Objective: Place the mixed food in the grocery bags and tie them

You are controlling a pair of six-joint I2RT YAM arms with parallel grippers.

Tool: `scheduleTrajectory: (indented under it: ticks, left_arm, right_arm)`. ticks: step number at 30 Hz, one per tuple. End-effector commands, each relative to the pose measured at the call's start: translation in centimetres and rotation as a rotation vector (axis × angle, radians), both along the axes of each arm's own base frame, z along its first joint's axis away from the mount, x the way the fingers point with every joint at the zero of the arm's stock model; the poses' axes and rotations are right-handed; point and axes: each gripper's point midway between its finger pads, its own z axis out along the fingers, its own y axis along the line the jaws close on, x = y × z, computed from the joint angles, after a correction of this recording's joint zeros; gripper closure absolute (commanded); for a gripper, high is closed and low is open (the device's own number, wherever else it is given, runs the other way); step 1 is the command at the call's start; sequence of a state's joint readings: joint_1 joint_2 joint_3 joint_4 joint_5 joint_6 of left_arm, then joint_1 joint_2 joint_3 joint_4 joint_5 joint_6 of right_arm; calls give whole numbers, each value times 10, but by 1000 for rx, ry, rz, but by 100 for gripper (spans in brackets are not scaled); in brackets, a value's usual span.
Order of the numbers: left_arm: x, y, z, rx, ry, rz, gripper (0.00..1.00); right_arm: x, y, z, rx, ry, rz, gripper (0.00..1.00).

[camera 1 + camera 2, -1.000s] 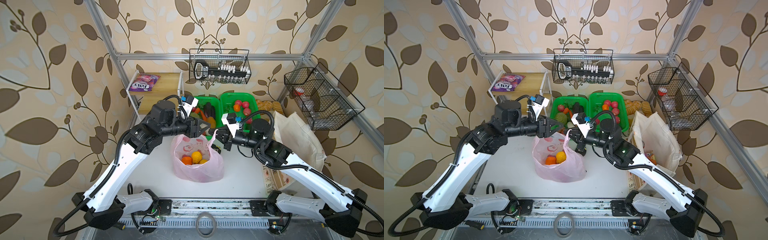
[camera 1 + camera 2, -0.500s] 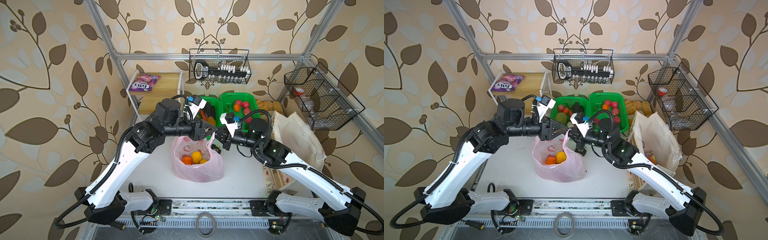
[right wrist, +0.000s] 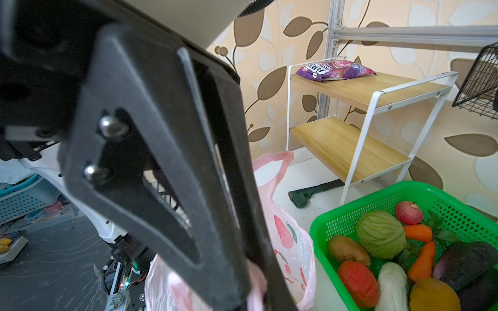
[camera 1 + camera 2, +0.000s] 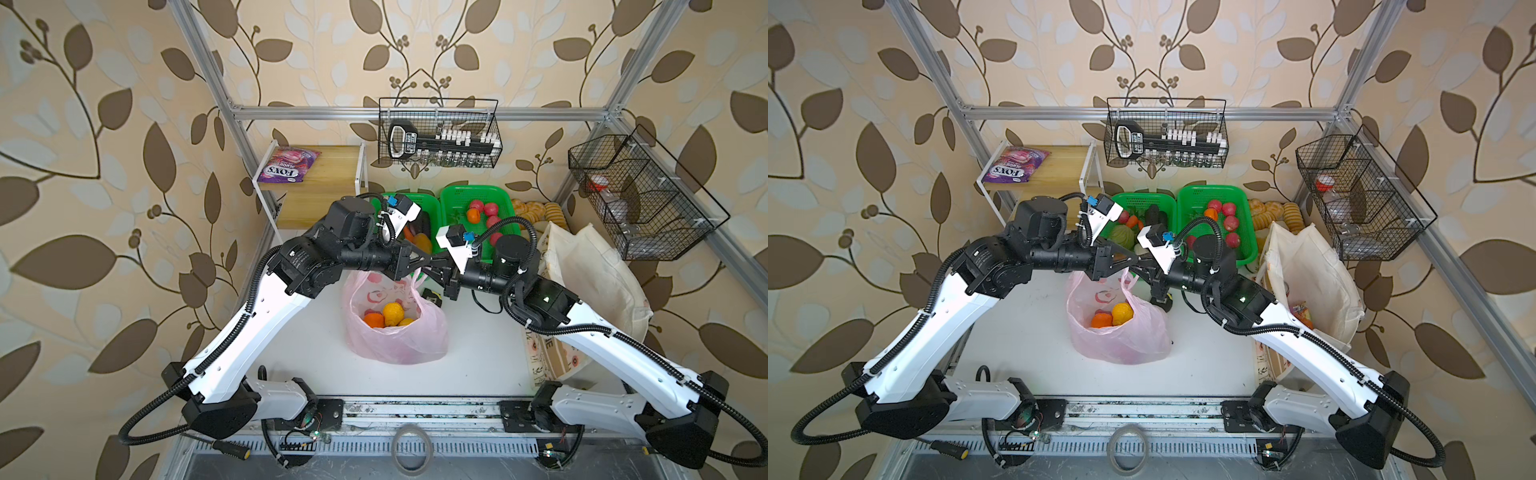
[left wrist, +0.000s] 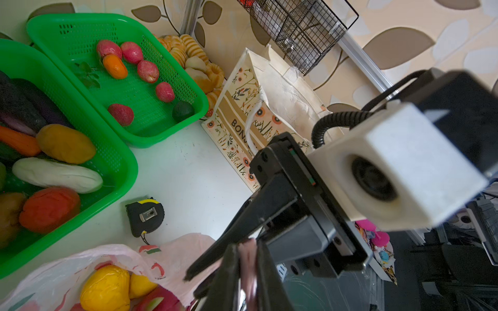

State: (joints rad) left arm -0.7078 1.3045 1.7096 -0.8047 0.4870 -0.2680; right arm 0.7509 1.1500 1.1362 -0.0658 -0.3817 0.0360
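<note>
Crinkly translucent pink plastic bag (image 4: 395,340) holds round citrus fruit (image 4: 392,312). L gripper (image 5: 248,269) & R gripper (image 3: 256,282) clench its bunched top.

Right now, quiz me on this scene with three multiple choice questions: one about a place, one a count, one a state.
1. Where is the purple packet? A top shelf, B floor, C drawer.
2. How many green baskets? A one, B two, C three.
3. The left hand is: A open, B shut on the pink bag, C holding a spoon.
Answers: A, it lies on that shelf; B, two stand side by side; B, pink film is pinched between its fingers.
</note>
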Motion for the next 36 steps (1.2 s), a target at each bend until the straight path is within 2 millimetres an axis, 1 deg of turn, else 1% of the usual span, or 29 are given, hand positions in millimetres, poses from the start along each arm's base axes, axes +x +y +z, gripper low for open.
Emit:
scheduleTrajectory:
  ticks: [1, 2, 4, 6, 8, 9, 11, 12, 13, 14, 17, 18, 22, 24, 29, 34, 36]
  left_arm:
    - [-8, -1, 16, -33, -53, -29, 95]
    - [-8, 0, 18, -39, -64, -22, 99]
    - [-7, 4, 23, -58, -87, 4, 100]
    - [-4, 10, 31, -88, -125, 43, 100]
    - [-4, 14, 39, -128, -165, 68, 100]
    - [-5, 17, 44, -152, -187, 78, 100]
    - [-7, 19, 51, -191, -216, 86, 100]
    - [-8, 20, 53, -202, -229, 85, 100]
    - [-9, 21, 55, -210, -234, 84, 100]
    - [-10, 21, 57, -215, -238, 81, 100]
    - [-14, 21, 58, -221, -238, 65, 100]
    - [-14, 21, 57, -220, -235, 63, 100]
    - [-15, 21, 55, -219, -223, 63, 100]
    - [-15, 21, 54, -220, -221, 62, 100]
    - [-15, 20, 55, -224, -221, 63, 100]
    - [-14, 19, 55, -228, -217, 62, 100]
    - [-13, 19, 55, -231, -216, 67, 100]
  right_arm:
    - [-1, 0, 18, 18, -50, -1, 87]
    - [-1, -1, 17, 16, -47, -4, 84]
    - [-3, -5, 14, 17, -40, -10, 74]
    - [-6, -14, 13, 39, -29, -23, 61]
    - [-6, -26, 15, 95, 4, -44, 49]
    - [-10, -31, 19, 139, 28, -34, 45]
    - [-20, -35, 21, 192, 53, 11, 36]
    - [-26, -35, 20, 205, 60, 33, 32]
    - [-30, -34, 18, 206, 63, 54, 31]
    - [-32, -32, 16, 202, 66, 59, 28]
    - [-23, -29, 1, 151, 51, 0, 25]
    - [-22, -27, -1, 136, 36, 1, 23]
    - [-31, -14, 7, 154, -7, 75, 22]
    - [-31, -8, 9, 163, -23, 95, 16]
    - [-19, 2, 4, 163, -10, 82, 15]
    - [-14, 15, -1, 180, 15, 106, 15]
    - [-11, 18, -5, 190, 40, 106, 18]
